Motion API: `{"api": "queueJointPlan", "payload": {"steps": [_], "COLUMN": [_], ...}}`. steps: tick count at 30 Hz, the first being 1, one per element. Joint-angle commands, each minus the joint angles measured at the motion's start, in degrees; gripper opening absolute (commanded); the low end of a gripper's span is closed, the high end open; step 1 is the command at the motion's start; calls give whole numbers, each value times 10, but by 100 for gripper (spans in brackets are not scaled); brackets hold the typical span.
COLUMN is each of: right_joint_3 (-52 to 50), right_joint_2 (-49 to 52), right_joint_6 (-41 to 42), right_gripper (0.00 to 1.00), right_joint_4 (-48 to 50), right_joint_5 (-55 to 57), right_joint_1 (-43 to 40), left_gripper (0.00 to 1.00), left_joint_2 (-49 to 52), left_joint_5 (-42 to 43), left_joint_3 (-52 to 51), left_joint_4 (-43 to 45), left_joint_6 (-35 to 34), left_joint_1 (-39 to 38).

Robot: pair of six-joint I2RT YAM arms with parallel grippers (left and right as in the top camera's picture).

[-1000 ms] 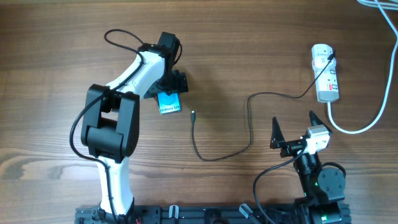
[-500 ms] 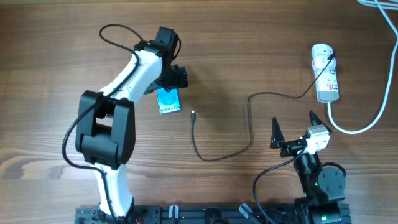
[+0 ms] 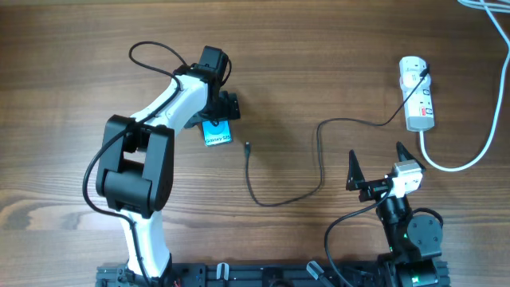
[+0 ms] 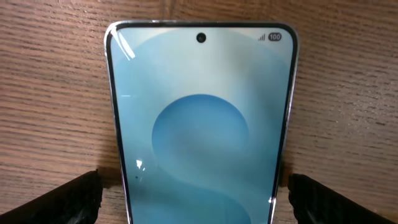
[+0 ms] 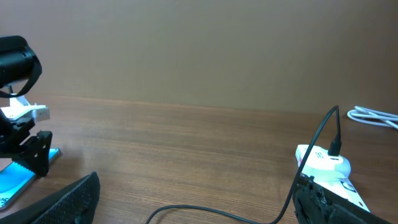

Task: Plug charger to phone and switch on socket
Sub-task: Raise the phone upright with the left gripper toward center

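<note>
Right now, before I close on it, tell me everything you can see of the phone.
The phone lies flat on the wooden table, screen up and lit. The screen is turquoise-blue with darker rounded shapes, and it has a punch-hole camera at top centre, status icons in one top corner and a thin pale frame. In the overhead view, text shows at its end nearer the robot's base. The open left claw straddles it, with a narrow gap between each of its fingers and the phone's sides. The charger is not plugged in.

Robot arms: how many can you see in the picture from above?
2. The left arm stretches out over the phone. The right arm sits folded at the front, on the side with the socket. No others seem hidden.
</note>
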Motion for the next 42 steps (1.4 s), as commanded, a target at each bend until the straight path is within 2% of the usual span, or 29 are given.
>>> {"api": "queueJointPlan", "payload": {"steps": [1,7,13,22,28,32,42], "right_joint_3": [-1,-1,-1,-1,-1,-1,-1], "right_joint_2": [-5,-5,-5,-5,-5,-5,-5], "right_joint_6": [-8,-8,-8,-7,-8,-7,-8], "right_gripper": [100,100,100,100,100,100,100], "right_joint_4": [3,3,3,3,3,3,3], "right_joint_5": [10,10,10,10,10,10,10], "right_joint_1": [2,2,2,2,2,2,2], "left_gripper": [100,96,88,93,92,80,70], "left_joint_2": [-7,-7,-7,-7,-7,-7,-35], "left_joint_5": [-12,-5,0,-1,-1,-1,-1], "left_joint_3": [-4,-10,-10,-11,-26,-26,-19], "left_joint_4": [-5,-12,-15,9,14,12,0], "left_joint_6": [-5,-5,-5,-5,-18,-18,-18], "left_joint_1": [0,-1,-2,-2,-2,-2,-2]}}
